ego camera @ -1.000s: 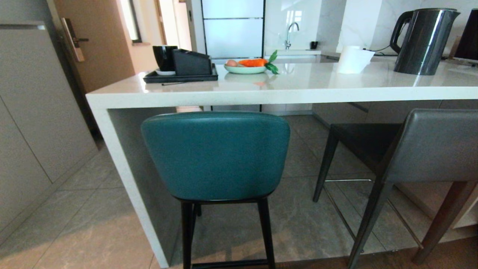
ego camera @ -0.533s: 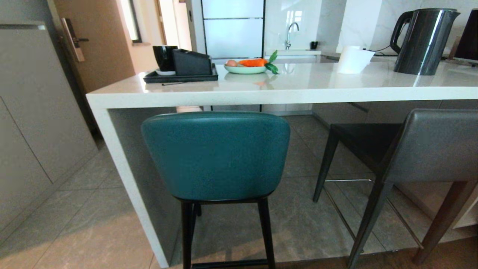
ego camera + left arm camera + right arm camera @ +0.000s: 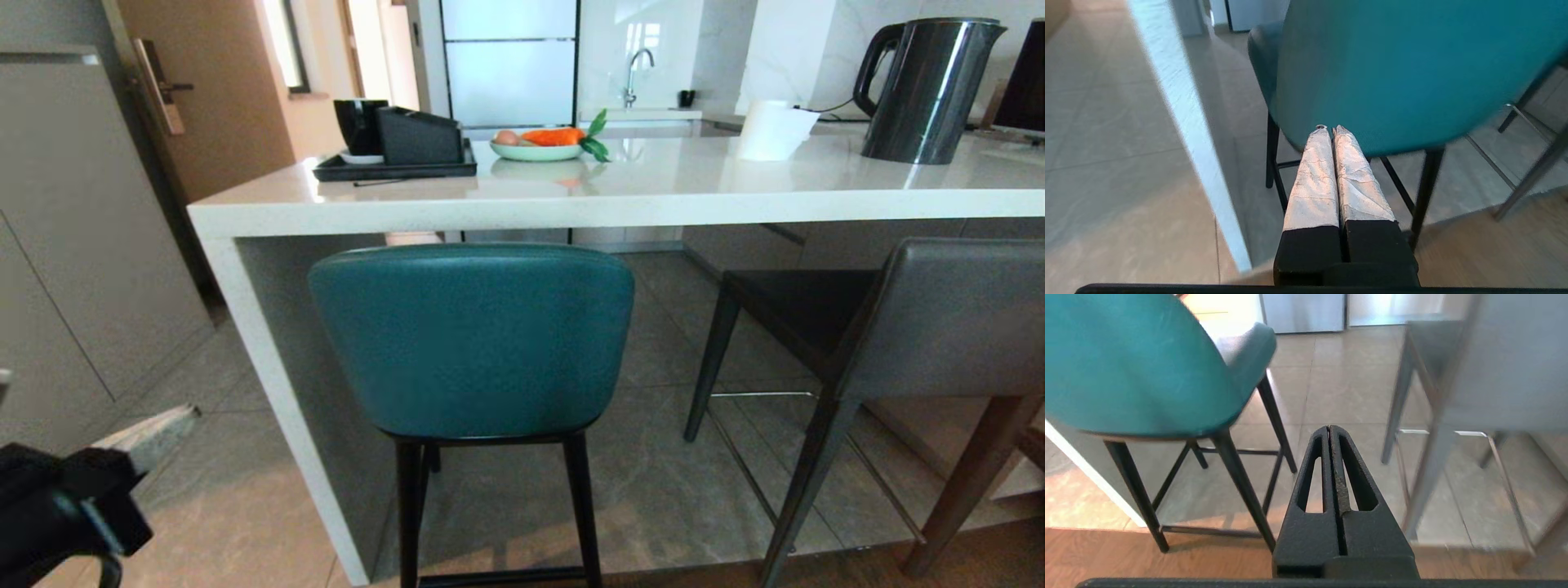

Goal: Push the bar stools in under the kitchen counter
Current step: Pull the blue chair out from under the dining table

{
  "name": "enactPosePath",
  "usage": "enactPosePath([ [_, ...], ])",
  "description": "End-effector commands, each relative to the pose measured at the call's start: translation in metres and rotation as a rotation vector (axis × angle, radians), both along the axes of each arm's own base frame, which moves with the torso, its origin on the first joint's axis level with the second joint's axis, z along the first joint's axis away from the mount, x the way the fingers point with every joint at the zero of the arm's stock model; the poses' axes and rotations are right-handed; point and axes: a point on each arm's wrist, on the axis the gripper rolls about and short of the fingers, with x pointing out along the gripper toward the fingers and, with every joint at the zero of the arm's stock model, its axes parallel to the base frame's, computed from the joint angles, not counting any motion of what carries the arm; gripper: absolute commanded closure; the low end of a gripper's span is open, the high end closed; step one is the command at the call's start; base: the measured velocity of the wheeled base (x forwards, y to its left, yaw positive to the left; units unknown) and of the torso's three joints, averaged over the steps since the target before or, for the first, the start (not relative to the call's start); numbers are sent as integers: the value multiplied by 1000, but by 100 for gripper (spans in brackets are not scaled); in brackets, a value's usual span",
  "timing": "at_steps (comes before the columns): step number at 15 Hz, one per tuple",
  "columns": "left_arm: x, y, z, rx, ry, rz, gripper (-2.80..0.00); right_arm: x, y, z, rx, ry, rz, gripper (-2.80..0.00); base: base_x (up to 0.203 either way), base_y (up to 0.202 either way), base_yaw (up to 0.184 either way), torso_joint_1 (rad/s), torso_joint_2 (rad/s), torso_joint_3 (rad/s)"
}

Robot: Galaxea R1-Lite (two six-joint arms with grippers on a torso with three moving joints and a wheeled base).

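The teal bar stool (image 3: 471,339) stands with its rounded back just in front of the kitchen counter (image 3: 620,204), near the white end leg. The dark grey bar stool (image 3: 939,318) stands to the right, turned at an angle, its seat partly under the slab. My left gripper (image 3: 175,416) is low at the left of the head view, short of the teal stool. In the left wrist view the left gripper (image 3: 1329,130) is shut and empty, pointing at the lower edge of the teal back (image 3: 1412,69). My right gripper (image 3: 1329,428) is shut and empty, aimed between the teal stool (image 3: 1126,363) and the grey stool (image 3: 1506,363).
On the counter are a black tray (image 3: 396,167) with a cup and box, a plate with a carrot (image 3: 536,149), a paper roll (image 3: 771,131) and a dark kettle (image 3: 922,90). Grey cabinets (image 3: 73,245) line the left side.
My left arm has come up into the lower left of the head view, where it was absent before. The stools and the counter stand as they did.
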Motion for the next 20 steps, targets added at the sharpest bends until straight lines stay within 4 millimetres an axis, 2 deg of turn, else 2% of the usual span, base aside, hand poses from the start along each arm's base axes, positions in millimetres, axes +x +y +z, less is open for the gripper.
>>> enactPosePath([
  [1, 67, -1, -29, -4, 49, -2, 0, 46, 13, -8, -9, 78, 94, 0, 0, 0, 0, 0, 0, 0],
  [4, 105, 8, -49, -17, 53, -14, 0, 79, 26, -16, -12, 123, 140, 0, 0, 0, 0, 0, 0, 0],
  [7, 149, 21, -53, -19, 10, 11, 0, 119, 38, -24, 1, 93, 147, 0, 0, 0, 0, 0, 0, 0],
  [9, 168, 29, -58, -17, 4, 30, 0, 139, 49, -26, 12, 78, 140, 0, 0, 0, 0, 0, 0, 0],
  [12, 183, 28, -78, -19, 54, 6, 0, 154, 61, -27, 43, 80, 119, 0, 0, 0, 0, 0, 0, 0],
  [20, 215, 5, -71, -21, -21, -62, 0, 183, 76, -37, 57, 47, 136, 0, 0, 0, 0, 0, 0, 0],
])
